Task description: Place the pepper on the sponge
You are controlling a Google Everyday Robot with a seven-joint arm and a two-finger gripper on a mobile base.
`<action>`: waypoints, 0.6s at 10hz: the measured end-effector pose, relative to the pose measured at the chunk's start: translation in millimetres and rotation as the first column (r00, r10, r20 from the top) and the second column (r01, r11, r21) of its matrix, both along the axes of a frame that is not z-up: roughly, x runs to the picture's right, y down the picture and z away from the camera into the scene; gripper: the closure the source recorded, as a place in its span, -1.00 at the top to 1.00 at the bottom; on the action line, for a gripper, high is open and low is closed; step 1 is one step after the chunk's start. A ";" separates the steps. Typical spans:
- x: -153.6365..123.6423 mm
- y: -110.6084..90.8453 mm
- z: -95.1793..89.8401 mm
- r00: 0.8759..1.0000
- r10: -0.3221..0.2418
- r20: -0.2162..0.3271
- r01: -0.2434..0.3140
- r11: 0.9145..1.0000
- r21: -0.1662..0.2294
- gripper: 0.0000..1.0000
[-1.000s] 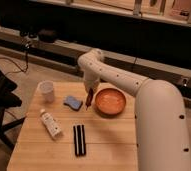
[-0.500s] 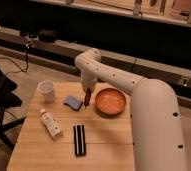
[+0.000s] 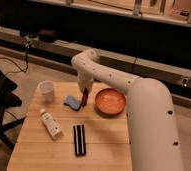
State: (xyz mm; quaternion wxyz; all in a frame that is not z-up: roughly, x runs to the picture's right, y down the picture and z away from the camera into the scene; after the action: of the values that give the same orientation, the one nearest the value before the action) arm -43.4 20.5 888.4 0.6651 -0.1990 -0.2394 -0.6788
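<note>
Camera view — pincer (image 3: 84, 90) by 1 sponge (image 3: 72, 102) (gripping 1 pepper (image 3: 84, 99)).

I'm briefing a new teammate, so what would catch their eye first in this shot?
The big white arm fills the right side. Its tool hangs over the far middle of the wooden table, gripping the dark red pepper upright at the right edge of the light-blue sponge. The orange bowl sits just right of them.

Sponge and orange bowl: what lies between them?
The camera view shows the pepper there, hanging upright from the pincer, which is shut on it. It hangs close by the sponge, with bare table before the orange bowl.
</note>
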 end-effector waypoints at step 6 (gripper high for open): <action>-17.8 4.6 5.4 0.999 -0.030 0.028 0.030 0.999 -0.013 -0.98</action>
State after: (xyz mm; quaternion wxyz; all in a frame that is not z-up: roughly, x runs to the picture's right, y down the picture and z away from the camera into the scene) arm -61.2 25.2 893.9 0.6500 -0.1978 -0.2502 -0.6897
